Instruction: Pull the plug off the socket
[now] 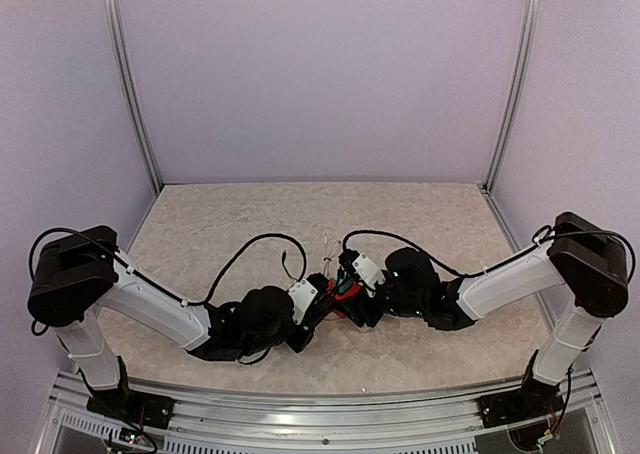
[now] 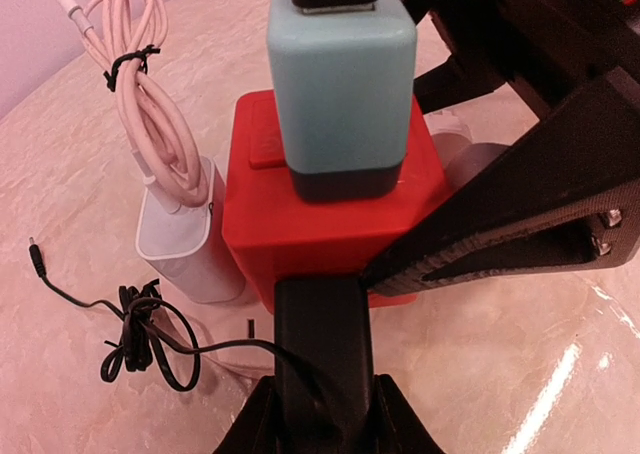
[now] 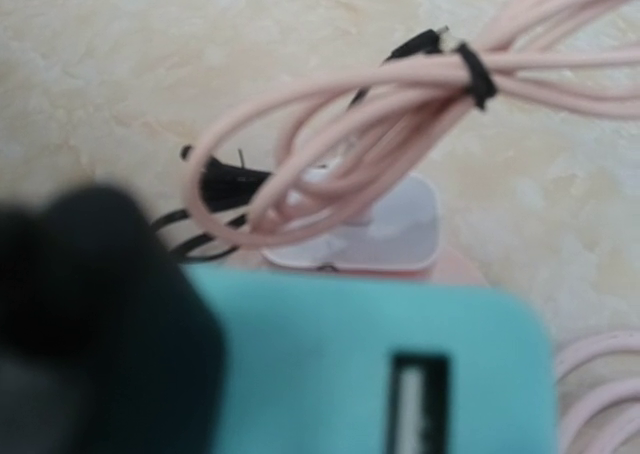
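On the desk point(image 1: 250, 214), the left gripper point(image 1: 322, 307) is clenched around the black corded plug, while the right gripper point(image 1: 352, 286) grasps the red socket.

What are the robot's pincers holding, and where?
The left pincer clamps the black corded plug at the red socket's side. The right pincer seems to grip the red socket by its sides.

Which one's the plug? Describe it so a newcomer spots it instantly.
At the table's centre sits the red socket cube. The plug is the black block with a thin black cord at its side. Unlike the white charger alongside, it carries no pink cable.
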Robot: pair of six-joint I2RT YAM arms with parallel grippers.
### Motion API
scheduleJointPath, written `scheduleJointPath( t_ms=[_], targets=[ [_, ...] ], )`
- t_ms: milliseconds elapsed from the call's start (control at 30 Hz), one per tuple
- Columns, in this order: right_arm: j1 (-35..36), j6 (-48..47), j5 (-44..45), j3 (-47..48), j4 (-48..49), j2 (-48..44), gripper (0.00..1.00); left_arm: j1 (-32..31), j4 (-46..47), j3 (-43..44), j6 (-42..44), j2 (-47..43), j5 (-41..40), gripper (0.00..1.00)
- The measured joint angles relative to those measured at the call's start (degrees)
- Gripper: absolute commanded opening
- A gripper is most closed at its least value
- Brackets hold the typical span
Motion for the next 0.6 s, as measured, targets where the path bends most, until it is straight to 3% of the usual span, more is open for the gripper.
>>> scheduleJointPath(
  t_ms=[433,600],
  targets=[
    [1.62,0.50,-1.57,0.98,-0.72,0.55,0.00,-0.94,2.19,-5.97,-2.32,-4.61,0.74,0.07],
    [1.77,1.27,-1.09,1.05,-0.70,0.66,0.00,-1.66,-1.16,-7.41,-2.16,-8.04,1.16,0.05]
  ],
)
